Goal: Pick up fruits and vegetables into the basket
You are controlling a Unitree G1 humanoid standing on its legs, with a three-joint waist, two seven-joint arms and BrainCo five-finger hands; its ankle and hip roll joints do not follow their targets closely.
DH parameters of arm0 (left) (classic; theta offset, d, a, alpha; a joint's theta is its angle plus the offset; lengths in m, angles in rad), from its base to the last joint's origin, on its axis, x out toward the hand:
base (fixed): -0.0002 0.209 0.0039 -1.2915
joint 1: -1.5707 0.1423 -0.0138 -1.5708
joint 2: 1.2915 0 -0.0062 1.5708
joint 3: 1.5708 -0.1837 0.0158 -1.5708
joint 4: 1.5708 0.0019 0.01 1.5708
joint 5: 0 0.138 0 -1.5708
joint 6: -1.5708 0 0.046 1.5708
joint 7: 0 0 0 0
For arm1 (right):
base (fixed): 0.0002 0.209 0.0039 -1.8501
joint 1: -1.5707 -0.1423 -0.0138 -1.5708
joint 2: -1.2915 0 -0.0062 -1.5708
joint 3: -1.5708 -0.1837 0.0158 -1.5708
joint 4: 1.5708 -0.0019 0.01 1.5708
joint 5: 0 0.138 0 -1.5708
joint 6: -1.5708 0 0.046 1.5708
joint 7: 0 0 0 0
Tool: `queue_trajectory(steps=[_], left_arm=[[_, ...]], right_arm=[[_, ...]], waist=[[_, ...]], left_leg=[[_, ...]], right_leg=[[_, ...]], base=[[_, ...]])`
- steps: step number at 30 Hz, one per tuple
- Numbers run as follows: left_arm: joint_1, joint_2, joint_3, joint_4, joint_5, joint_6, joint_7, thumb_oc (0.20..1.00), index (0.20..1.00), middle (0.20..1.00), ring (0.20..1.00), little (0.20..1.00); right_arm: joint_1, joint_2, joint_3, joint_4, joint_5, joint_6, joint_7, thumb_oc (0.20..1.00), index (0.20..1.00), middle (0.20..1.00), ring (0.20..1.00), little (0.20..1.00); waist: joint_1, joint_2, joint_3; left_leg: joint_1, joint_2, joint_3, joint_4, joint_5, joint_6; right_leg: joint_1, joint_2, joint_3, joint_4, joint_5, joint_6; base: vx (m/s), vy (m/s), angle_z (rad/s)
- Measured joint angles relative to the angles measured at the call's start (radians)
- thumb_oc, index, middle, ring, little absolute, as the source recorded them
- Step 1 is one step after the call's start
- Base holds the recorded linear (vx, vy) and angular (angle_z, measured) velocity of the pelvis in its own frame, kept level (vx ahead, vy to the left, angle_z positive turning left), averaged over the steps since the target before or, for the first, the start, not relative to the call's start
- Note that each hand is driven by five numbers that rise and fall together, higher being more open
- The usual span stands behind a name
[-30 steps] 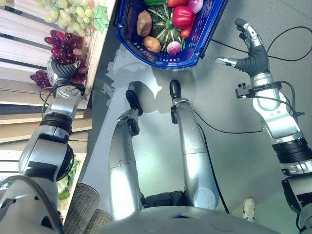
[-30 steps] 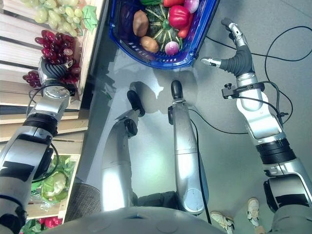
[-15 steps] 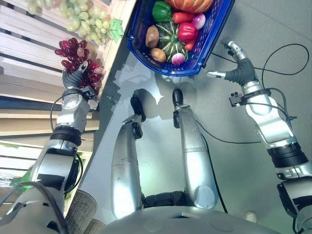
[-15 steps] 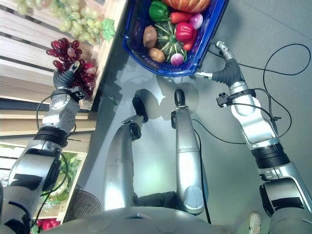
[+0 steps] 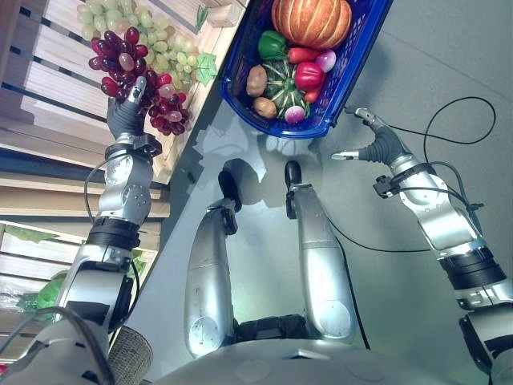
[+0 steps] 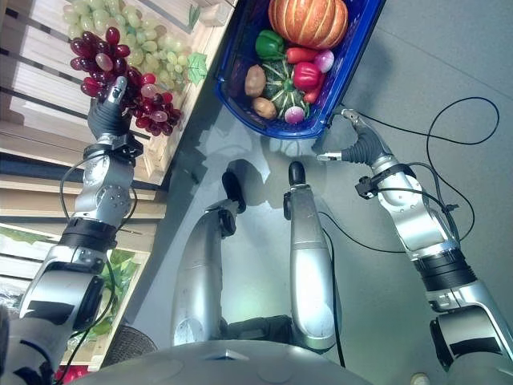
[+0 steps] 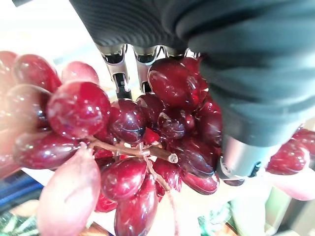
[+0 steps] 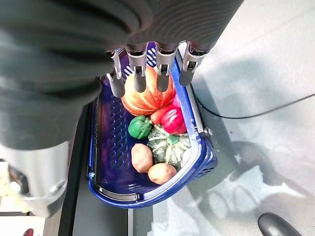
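Note:
My left hand (image 5: 126, 120) is raised at the wooden shelf's edge and is shut on a bunch of red grapes (image 5: 132, 76). In the left wrist view its fingers (image 7: 120, 81) and thumb curl round the red grapes (image 7: 128, 123). The blue basket (image 5: 357, 56) stands on the floor ahead, holding a pumpkin (image 5: 311, 20), a green pepper (image 5: 272, 44), red peppers, a striped squash (image 5: 282, 80) and potatoes. Beside the basket's near right corner hovers my right hand (image 5: 377, 144), open and holding nothing. Its straight fingers (image 8: 140, 73) point over the basket (image 8: 142, 200).
A bunch of green grapes (image 5: 156, 32) lies on the slatted wooden shelf (image 5: 48, 120) at the left, just beyond the red bunch. Leafy greens (image 6: 120, 265) sit in a lower crate. Grey floor (image 5: 433, 64) spreads to the right of the basket.
The view has tilted and shifted. My left hand has lifted the red grapes up off the shelf edge. My right hand has come in closer to the basket's corner.

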Motion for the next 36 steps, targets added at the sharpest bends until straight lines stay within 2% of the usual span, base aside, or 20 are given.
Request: queue_trajectory(steps=[4,10,19,26,36], left_arm=[[0.008,0.002,0.0,-0.07,0.005,-0.001,-0.024,0.2,0.2,0.2,0.2,0.2],[0.018,0.005,-0.001,-0.169,0.045,0.0,-0.068,0.2,0.2,0.2,0.2,0.2],[0.003,0.007,-0.046,-0.281,0.095,0.01,-0.185,0.2,0.2,0.2,0.2,0.2],[-0.016,0.001,-0.112,-0.369,0.081,0.024,-0.313,0.2,0.2,0.2,0.2,0.2],[-0.044,-0.044,-0.179,-0.395,0.081,0.024,-0.398,0.2,0.2,0.2,0.2,0.2]], right_arm=[[-0.01,-0.001,0.013,0.0,-0.075,0.01,0.005,1.0,1.0,1.0,1.0,1.0],[-0.089,0.001,0.106,-0.007,-0.124,0.028,0.023,1.0,1.0,1.0,1.0,1.0],[-0.27,0.057,0.221,-0.018,-0.18,0.074,-0.001,1.0,1.0,1.0,1.0,1.0],[-0.361,0.162,0.286,-0.015,-0.178,0.093,-0.072,1.0,1.0,1.0,1.0,1.0],[-0.367,0.217,0.337,-0.01,-0.068,0.113,-0.077,1.0,1.0,1.0,1.0,1.0]], waist=[[0.012,0.0,0.0],[0.041,0.0,0.0],[0.085,0.0,0.0],[0.111,0.001,0.0],[0.124,0.001,0.0]], left_leg=[[0.013,0.0,-0.006,0.0,0.0,0.0],[0.053,0.0,-0.009,-0.007,-0.001,0.0],[0.102,-0.007,-0.005,-0.039,0.016,0.0],[0.158,-0.024,-0.017,-0.073,0.034,0.003],[0.179,-0.032,-0.028,-0.102,0.053,0.0]], right_leg=[[0.021,-0.001,-0.008,-0.007,0.0,0.0],[0.063,-0.001,-0.013,-0.02,-0.002,0.003],[0.102,-0.011,-0.017,-0.026,0.003,-0.002],[0.157,-0.028,-0.033,-0.039,0.002,-0.001],[0.176,-0.033,-0.041,-0.044,0.002,-0.001]], base=[[0.0,-0.013,0.05],[-0.05,-0.01,0.0],[0.0,-0.001,0.01],[0.0,-0.041,0.08],[0.0,-0.035,0.04]])
